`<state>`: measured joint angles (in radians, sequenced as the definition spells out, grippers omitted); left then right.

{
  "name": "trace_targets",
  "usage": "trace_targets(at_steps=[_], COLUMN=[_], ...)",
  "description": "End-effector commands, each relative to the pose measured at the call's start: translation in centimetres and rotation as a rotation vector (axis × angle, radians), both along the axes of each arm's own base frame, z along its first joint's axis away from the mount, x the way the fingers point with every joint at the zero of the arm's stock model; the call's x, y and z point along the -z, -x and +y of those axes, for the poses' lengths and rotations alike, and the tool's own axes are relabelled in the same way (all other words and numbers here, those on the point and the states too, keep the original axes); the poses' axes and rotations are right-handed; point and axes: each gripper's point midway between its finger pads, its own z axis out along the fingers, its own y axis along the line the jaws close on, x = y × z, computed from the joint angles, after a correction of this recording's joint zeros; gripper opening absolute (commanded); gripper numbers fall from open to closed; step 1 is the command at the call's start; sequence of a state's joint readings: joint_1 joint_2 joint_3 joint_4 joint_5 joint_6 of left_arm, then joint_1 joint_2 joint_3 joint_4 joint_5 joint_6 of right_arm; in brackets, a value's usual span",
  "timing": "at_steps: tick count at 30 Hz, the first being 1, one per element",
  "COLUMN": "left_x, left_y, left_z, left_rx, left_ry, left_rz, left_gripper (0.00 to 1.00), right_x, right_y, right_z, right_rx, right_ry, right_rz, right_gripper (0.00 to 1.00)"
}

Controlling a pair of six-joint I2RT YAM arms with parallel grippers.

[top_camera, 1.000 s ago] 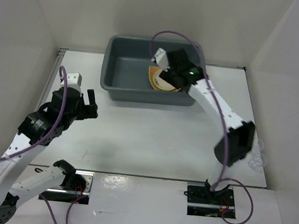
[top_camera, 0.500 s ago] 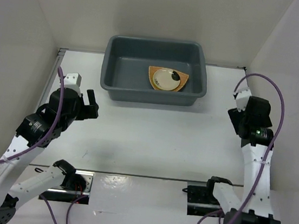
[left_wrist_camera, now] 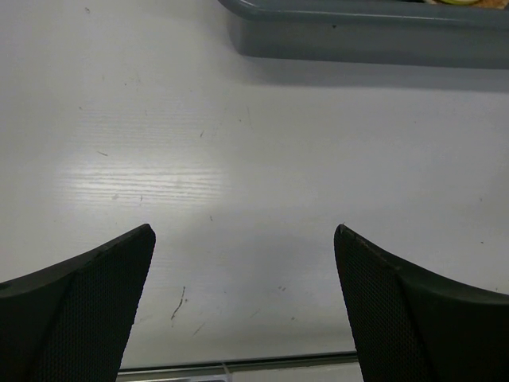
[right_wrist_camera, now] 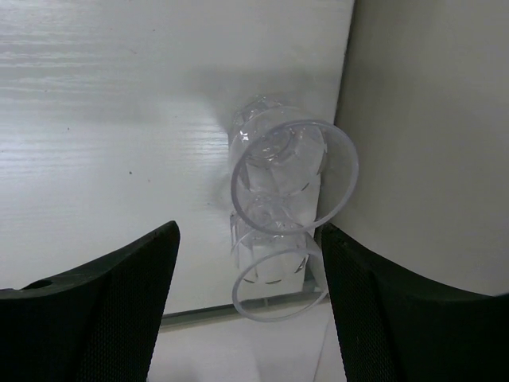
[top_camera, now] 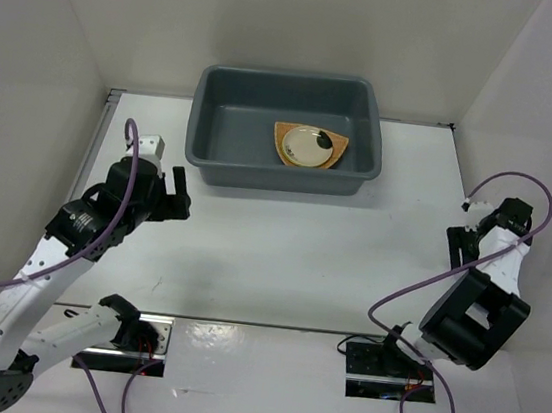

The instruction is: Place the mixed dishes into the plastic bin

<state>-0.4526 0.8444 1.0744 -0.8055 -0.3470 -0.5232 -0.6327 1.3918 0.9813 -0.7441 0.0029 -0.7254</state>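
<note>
The dark grey plastic bin [top_camera: 204,122] sits at the far side of the counter [top_camera: 282,238]. Inside it lies the orange woven plate [top_camera: 340,142] with the small cream plate [top_camera: 310,148] on top. Two clear glasses [right_wrist_camera: 290,171] stand touching each other against the right wall, well apart from the bin. The right fingers [right_wrist_camera: 119,302] are spread wide with the glasses between them — gripping nothing. The left fingers [left_wrist_camera: 87,294] are also parted and empty, above bare counter near the bin's front wall.
</note>
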Motion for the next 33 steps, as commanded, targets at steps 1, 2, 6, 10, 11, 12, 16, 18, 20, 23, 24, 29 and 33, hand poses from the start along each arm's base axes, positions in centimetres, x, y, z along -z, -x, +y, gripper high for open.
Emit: trace_targets(at_steps=[1,2,6,10,11,12,16,18,20,23,24,29,33], left_x=[0.0,0.0,-0.3,-0.6,-0.8,-0.8,-0.8,-0.6,-0.2,0.1,-0.1,1.2,2.2], left_y=[-0.6,-0.6,-0.5,-0.4,-0.3,-0.4,-0.4,-0.5,-0.4,-0.5,-0.7,-1.4,-1.7], left_z=[-0.4,-0.4,-0.2,0.0,0.1,0.2,0.2,0.1,0.1,-0.1,-0.3,-1.0,-1.5], left_rx=[0.020,0.020,0.007,-0.006,-0.006,-0.018,-0.018,-0.018,-0.018,-0.011,0.003,0.025,0.046], left_ry=[-0.002,-0.002,0.005,0.012,0.016,0.019,0.019,0.015,0.011,0.010,0.011,-0.006,-0.014], left_rz=[-0.011,-0.011,-0.021,-0.032,-0.041,-0.043,-0.043,-0.034,-0.026,-0.013,-0.020,0.030,0.060], left_gripper=[1.00,1.00,1.00,1.00,1.00,1.00,1.00,1.00,1.00,1.00,1.00,1.00,1.00], right_x=[-0.6,-0.3,1.4,2.7,2.8,3.4,4.0,2.3,-1.4,-9.6,-13.2,-27.6,-30.2], right_y=[-1.2,-1.2,-1.3,-2.2,-2.5,-2.5,-2.9,-3.1,-3.8,-5.8,-6.8,-9.0,-13.1], right_z=[0.1,0.0,-0.1,-0.3,-0.5,-0.3,0.2,0.8,1.6,4.5,5.4,13.3,23.1], right_rx=[-0.074,-0.083,-0.091,-0.099,-0.099,-0.103,-0.134,-0.156,-0.183,-0.307,-0.338,-0.460,-0.672], right_ry=[0.030,0.037,0.008,-0.037,-0.040,-0.059,-0.118,-0.136,-0.122,-0.020,0.030,0.257,0.168], right_rz=[-0.070,-0.071,-0.028,-0.001,0.003,0.011,0.037,0.011,-0.088,-0.249,-0.336,-0.787,-0.815], right_gripper=[0.77,0.77,0.77,0.67,0.63,0.59,0.20,0.05,0.01,0.01,0.01,0.00,0.00])
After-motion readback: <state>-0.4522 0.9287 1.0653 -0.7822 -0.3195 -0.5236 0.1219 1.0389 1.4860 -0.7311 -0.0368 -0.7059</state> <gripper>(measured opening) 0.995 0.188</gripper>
